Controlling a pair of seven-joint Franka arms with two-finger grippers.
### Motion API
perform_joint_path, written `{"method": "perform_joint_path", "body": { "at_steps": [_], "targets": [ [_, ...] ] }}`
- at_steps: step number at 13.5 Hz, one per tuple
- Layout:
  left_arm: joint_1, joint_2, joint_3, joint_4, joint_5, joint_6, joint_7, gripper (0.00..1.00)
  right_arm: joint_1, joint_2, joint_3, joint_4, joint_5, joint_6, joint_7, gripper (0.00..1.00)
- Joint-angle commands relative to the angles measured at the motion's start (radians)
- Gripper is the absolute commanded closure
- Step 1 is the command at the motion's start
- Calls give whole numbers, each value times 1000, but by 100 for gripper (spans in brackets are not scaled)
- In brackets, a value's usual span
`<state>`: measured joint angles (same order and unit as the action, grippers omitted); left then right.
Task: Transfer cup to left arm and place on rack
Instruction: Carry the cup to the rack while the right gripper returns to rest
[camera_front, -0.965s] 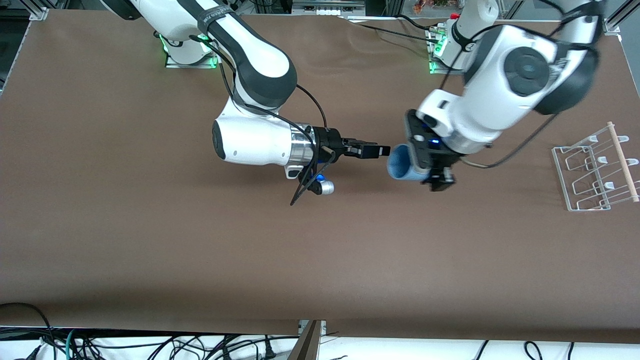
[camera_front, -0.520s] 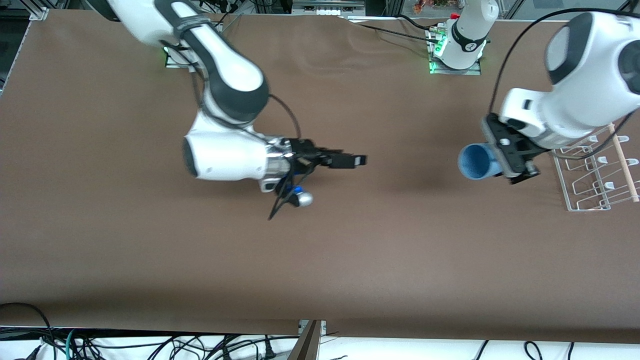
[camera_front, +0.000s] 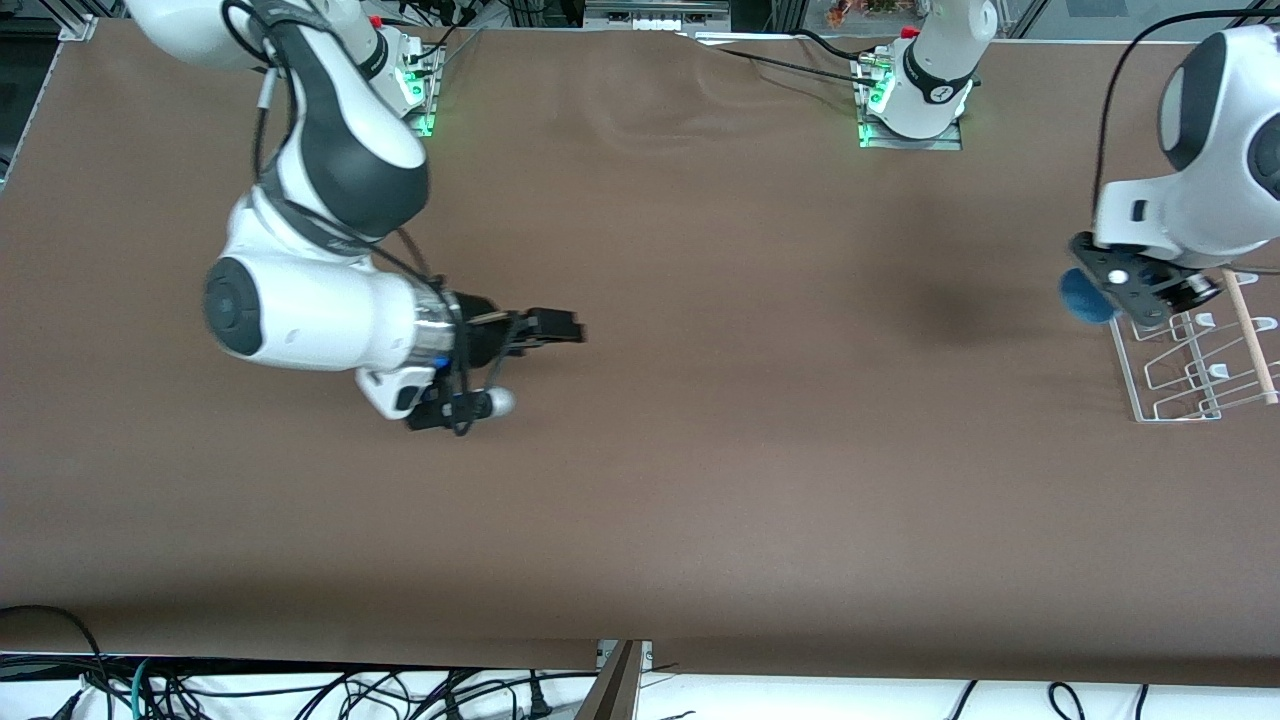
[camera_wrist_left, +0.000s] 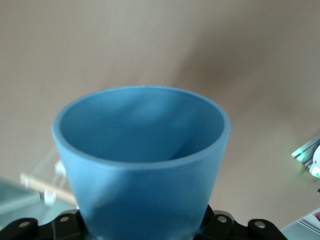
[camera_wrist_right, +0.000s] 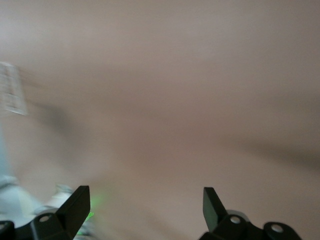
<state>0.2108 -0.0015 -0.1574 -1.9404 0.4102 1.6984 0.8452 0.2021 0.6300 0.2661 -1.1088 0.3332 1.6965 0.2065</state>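
- Right gripper (camera_front: 565, 328): fingers apart and empty, over the brown table (camera_front: 700, 480) toward the right arm's end; this arm is drawing back.
- Left gripper (camera_front: 1135, 288): clamped on the cup (camera_front: 1083, 298), held over the rack (camera_front: 1190, 345) edge.
- Step: placement; next, judged, lowering the cup onto a peg.
- Cables hang below the table's near edge.

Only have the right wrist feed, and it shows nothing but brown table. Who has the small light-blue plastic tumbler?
Observer: The left gripper is shut on the small light-blue plastic tumbler. The right gripper is drawing back, open, over the table.
Operator: On the rack yet?
Observer: No. It hangs in the air at the edge of the white wire drying rack.
Operator: Orientation?
Observer: On its side, open rim toward the right arm's end of the table.
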Motion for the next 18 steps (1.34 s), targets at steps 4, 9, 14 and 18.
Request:
{"method": "perform_joint_path", "body": {
  "at_steps": [4,9,14,18],
  "targets": [
    [74,-34,26,-147,260,-41,-329,100,-64,-244,-70,-195,-339,-116,-85,0],
    [113,-29,24,-215,401,-132,-328,100,-196,-432,-73,-302,-418,-115,-84,0],
    [105,128,24,-209,591,-155,-258,100,-243,-553,-123,-388,-459,-138,-116,0],
    [73,236,26,-195,717,-220,-247,100,-248,-567,-160,-387,-453,-179,-193,0]
  ]
}}
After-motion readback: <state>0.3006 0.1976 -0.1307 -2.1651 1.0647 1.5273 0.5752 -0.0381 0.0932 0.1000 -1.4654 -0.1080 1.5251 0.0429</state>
